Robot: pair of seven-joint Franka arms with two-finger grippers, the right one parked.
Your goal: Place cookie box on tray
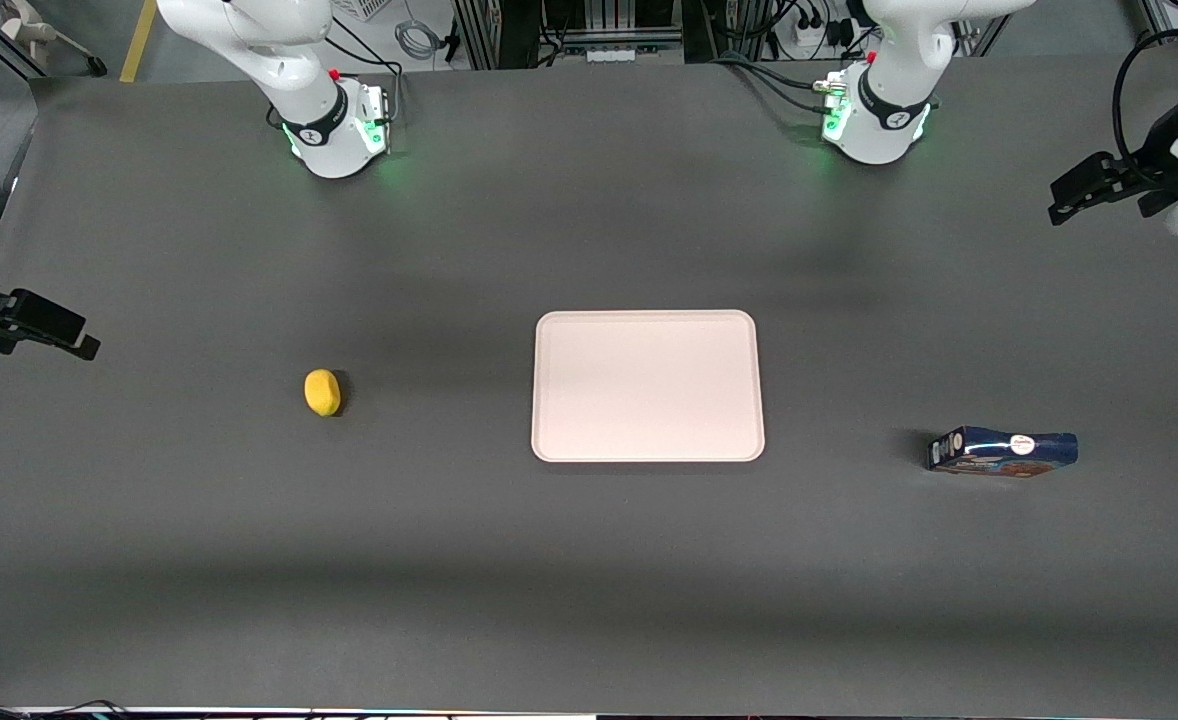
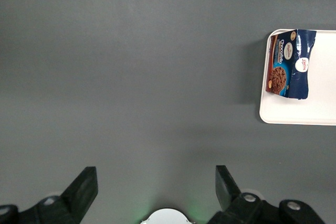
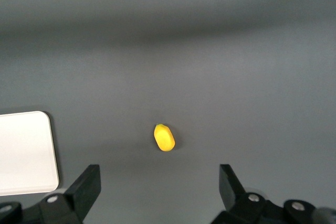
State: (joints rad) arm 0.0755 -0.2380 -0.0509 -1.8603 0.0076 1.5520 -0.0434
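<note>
Honestly, nothing of the job is done yet. The cookie box lies on its long side on the bare table, toward the working arm's end. Going by the front view, it's at roughly 4 o'clock from the tray and well apart from it. The tray has nothing on it at all.

The left arm's jaws hang out at the working arm's end too, at about 1 o'clock from the box in the front view and nowhere near it. The wrist camera shows them spread wide with only table between them, so they aren't holding anything.

One odd bit: from the wrist camera the box looks like it overlaps the corner of the tray. I can't square that with the front view, which clearly shows table between them.

There's also a little yellow lemon-looking thing at around 9 o'clock from the tray, toward the parked arm's end. It has nothing to do with the task.

So pretty much everything is left: get over to the box, come down on it, close across its narrow width, lift it, carry it to the tray, set it down inside the rim and let go. I'd call this the very start, with the reach not really committed yet.
</note>
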